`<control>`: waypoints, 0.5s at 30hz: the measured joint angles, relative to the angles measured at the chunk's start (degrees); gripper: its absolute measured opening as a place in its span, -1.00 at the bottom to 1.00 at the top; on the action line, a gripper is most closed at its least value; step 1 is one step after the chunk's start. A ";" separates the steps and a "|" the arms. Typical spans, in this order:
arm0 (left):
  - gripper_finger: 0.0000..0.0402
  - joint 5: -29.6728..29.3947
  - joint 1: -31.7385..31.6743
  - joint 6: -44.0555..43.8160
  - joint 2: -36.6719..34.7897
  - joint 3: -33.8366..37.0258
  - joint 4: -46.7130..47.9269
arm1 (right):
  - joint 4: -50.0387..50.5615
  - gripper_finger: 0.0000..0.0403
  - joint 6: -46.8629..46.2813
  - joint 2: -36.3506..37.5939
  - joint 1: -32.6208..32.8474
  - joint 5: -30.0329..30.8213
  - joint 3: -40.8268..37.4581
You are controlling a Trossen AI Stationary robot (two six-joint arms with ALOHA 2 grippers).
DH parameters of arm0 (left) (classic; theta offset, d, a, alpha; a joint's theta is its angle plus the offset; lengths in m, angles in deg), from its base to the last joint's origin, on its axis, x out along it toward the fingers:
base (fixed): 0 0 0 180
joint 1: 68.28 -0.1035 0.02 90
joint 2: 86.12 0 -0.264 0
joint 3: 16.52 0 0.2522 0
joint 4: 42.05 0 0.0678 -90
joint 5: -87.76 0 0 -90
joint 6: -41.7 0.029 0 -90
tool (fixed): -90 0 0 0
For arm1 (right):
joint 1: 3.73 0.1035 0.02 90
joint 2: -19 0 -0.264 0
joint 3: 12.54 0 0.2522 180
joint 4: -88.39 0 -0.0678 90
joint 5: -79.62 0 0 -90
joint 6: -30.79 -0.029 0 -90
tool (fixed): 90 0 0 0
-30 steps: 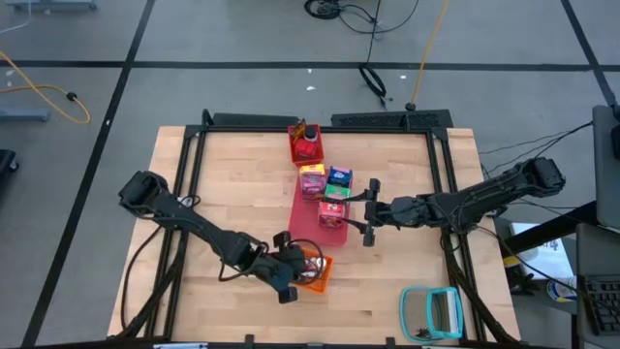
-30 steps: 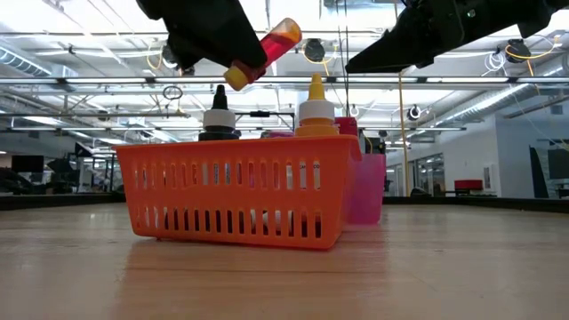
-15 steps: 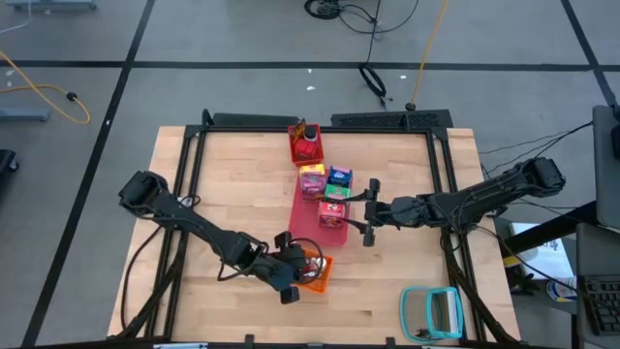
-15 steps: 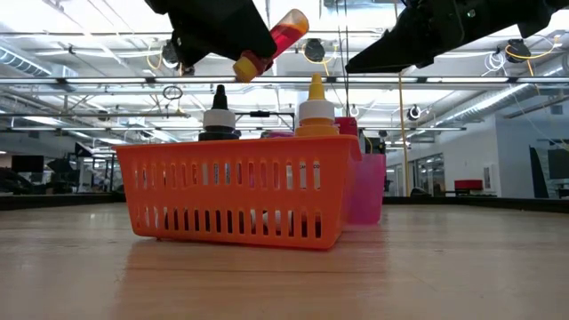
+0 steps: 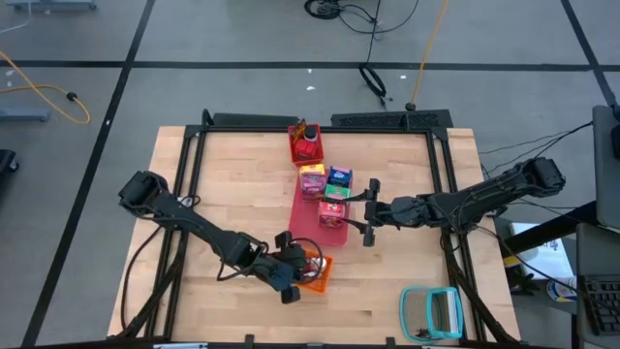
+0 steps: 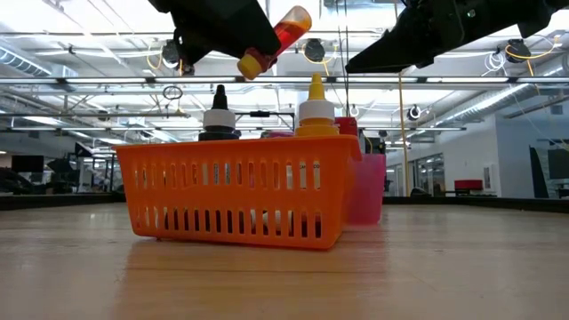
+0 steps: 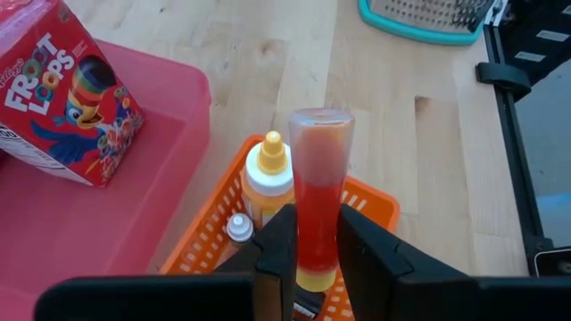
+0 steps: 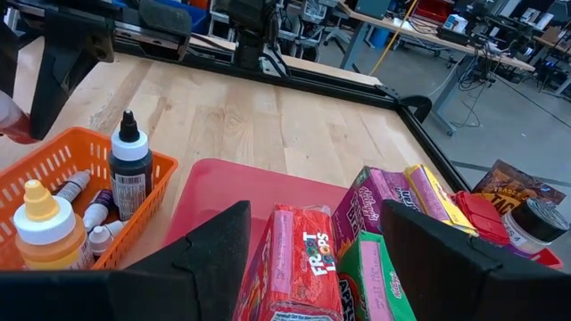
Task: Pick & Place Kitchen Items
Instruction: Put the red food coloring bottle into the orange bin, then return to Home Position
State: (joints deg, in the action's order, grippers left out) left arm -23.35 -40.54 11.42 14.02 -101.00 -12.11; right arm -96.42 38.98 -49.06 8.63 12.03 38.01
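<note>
My left gripper (image 7: 314, 259) is shut on a small red sauce bottle (image 7: 319, 196) with a yellow cap, held above the orange basket (image 6: 236, 191). In the basket stand a black-capped dark bottle (image 6: 219, 120) and a yellow-capped bottle (image 6: 315, 111), with smaller bottles beside them (image 7: 239, 229). My right gripper (image 5: 368, 211) hangs open beside the cartons (image 5: 333, 211) in the pink bin, touching nothing. A Froot Loops carton (image 7: 67, 98) lies in that bin. My left gripper pinches the red bottle between its two fingers (image 7: 278, 254) at its lower body, just above the yellow cap (image 7: 312, 278). The fingers lie along the bottle. It is lifted clear over the basket, slanted, cap end (image 6: 251, 62) lower and clear base (image 6: 298, 16) higher.
A red bin (image 5: 306, 145) with a jar stands at the far middle of the table. More cartons (image 5: 312, 181) stand in the pink bin's far end. A teal-framed grater (image 5: 431, 312) lies at the near right. Bare wood lies to the left and right (image 5: 213, 184).
The red bottle in my left gripper has risen a little higher above the basket, keeping its slant with the cap end down.
</note>
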 joint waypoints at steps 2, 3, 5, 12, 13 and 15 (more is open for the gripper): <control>-0.63 0.00 0.00 0.01 0.00 0.00 0.00 | 0.00 0.20 0.00 0.00 0.02 0.02 0.00; -0.62 -0.02 0.00 0.02 0.00 0.00 0.00 | 0.00 0.20 0.00 0.00 0.00 0.00 0.00; -0.56 -0.02 0.00 -0.20 0.00 0.00 0.00 | 0.00 0.20 0.02 0.02 0.02 0.00 0.00; -0.19 -1.52 -0.02 1.26 0.00 0.00 -0.02 | 0.00 0.20 0.00 0.00 0.02 0.00 0.00; -0.14 -1.66 -0.03 1.27 0.00 0.00 -0.02 | 0.00 0.20 0.00 0.00 0.02 0.02 0.00; -0.06 -1.69 -0.04 1.08 0.00 0.00 -0.02 | 0.00 0.20 0.00 0.00 0.02 0.00 0.00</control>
State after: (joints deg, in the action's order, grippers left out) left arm -25.04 -40.58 12.51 14.02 -101.00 -12.13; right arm -96.42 38.98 -49.06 8.65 12.03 38.01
